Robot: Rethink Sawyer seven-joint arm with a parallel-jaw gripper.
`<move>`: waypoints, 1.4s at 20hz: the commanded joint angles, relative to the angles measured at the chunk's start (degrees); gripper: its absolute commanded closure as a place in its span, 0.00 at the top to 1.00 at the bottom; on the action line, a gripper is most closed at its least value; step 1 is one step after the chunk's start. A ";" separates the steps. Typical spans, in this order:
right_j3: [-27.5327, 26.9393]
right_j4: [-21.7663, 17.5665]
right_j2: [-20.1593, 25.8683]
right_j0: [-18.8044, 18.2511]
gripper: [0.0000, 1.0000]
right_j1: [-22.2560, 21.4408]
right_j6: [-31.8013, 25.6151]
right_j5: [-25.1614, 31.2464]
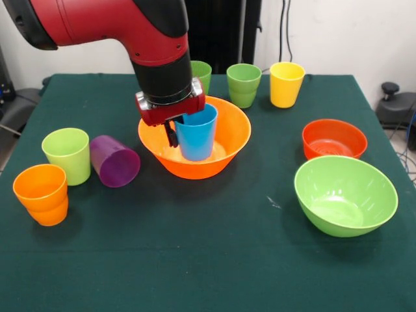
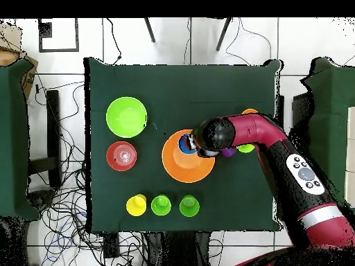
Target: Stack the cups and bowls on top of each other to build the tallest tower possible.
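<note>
1. A dark green cloth covers the table in a white-walled room, with cables trailing over the tiled floor around it in the overhead view.
2. The red and black arm reaches over the large orange bowl near the table's middle, its gripper at the rim of the blue cup.
3. One dark finger hangs on the cup's outer wall; the other is hidden, so whether the pincer is clamping the cup or has let go cannot be told.
4. The blue cup is upright inside the orange bowl; whether it is still held above the floor or already in place as the tower's second piece cannot be told, and nothing else is stacked there.
5. Left to stack, by the look of it: the lime-green bowl and the small red-orange bowl to one side.
6. Across the table wait the lime cup, the purple cup lying on its side, and the orange cup, which may itself be two nested.
7. Along the robot's edge stand two green cups and the yellow cup, all upright.
</note>
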 commanded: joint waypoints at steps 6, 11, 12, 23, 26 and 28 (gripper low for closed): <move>-5.21 -9.19 -3.31 2.80 0.00 1.08 -22.02 6.21; -6.25 -10.12 -4.46 3.26 0.00 2.57 -21.98 7.89; -6.58 -10.30 -4.69 3.41 0.00 2.99 -21.91 8.19; -6.54 -10.12 -3.72 2.79 0.00 4.80 -20.58 5.65; -4.56 -10.65 -3.93 2.00 0.00 3.69 -20.05 4.41; -4.01 -10.50 -3.81 1.67 0.00 3.47 -19.72 3.97</move>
